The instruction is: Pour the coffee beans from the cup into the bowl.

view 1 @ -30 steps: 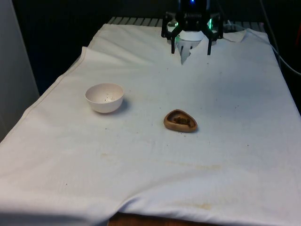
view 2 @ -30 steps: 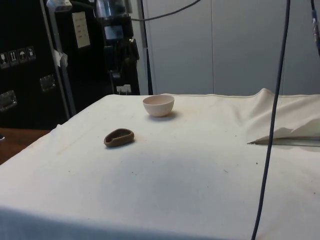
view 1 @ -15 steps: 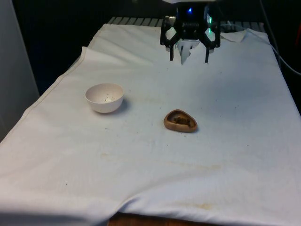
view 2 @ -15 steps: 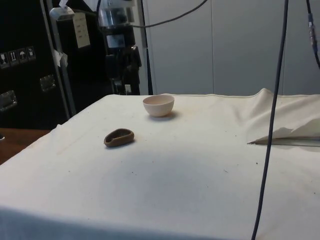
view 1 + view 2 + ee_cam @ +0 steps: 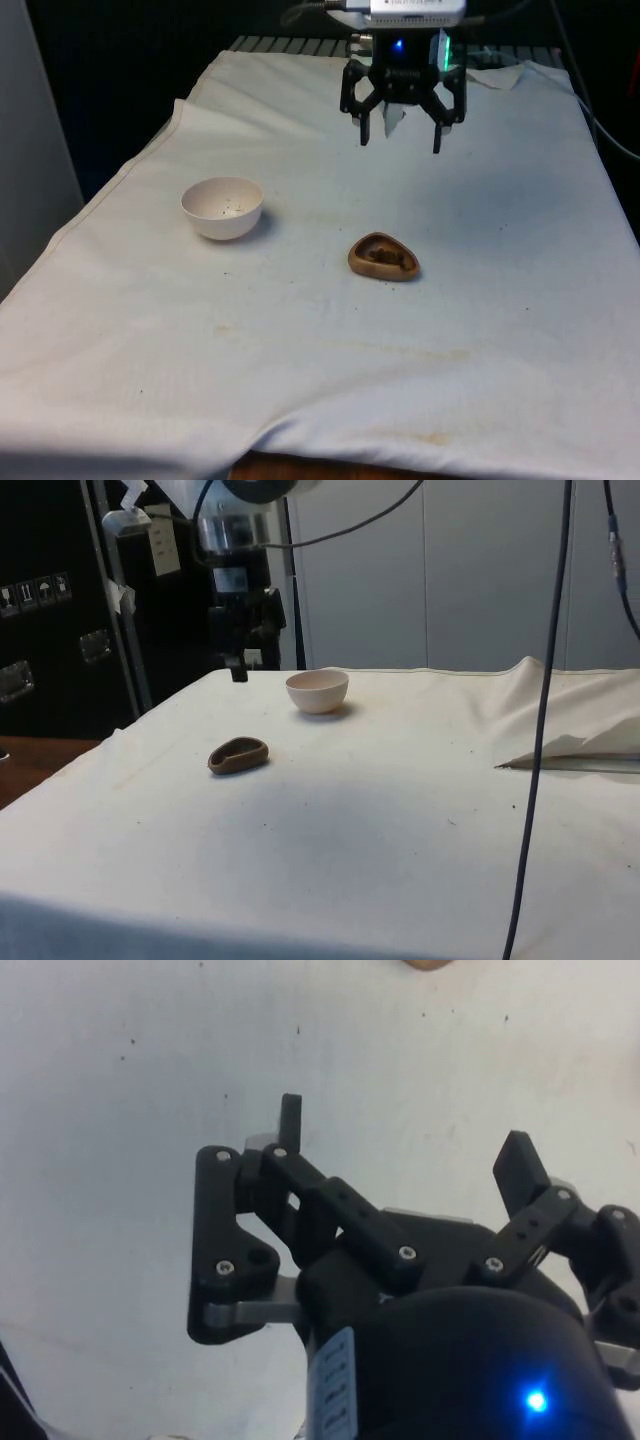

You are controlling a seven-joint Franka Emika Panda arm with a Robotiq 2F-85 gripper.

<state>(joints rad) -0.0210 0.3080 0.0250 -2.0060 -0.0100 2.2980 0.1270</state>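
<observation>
Over the white cloth-covered table [image 5: 500,330], the black two-finger gripper [image 5: 401,138] (jaws spread, empty) has advanced from the far edge toward the white round bowl [image 5: 222,207] and the small brown wooden cup [image 5: 383,256] of coffee beans, so the approach has only begun.

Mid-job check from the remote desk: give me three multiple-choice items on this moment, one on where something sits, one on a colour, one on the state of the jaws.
1. Where is the brown cup relative to the white bowl in the front view?
A. To its right and nearer the camera
B. To its left
C. Inside it

2. What colour is the bowl?
A. Blue
B. White
C. Black

3. How do the jaws stand?
A. Shut on the cup
B. Shut on nothing
C. Open, holding nothing

Answers:
1. A: the cup lies right of the bowl, apart from it.
2. B: its wall is white on the cloth.
3. C: the gripper hangs above the cloth, its jaws spread.
</observation>
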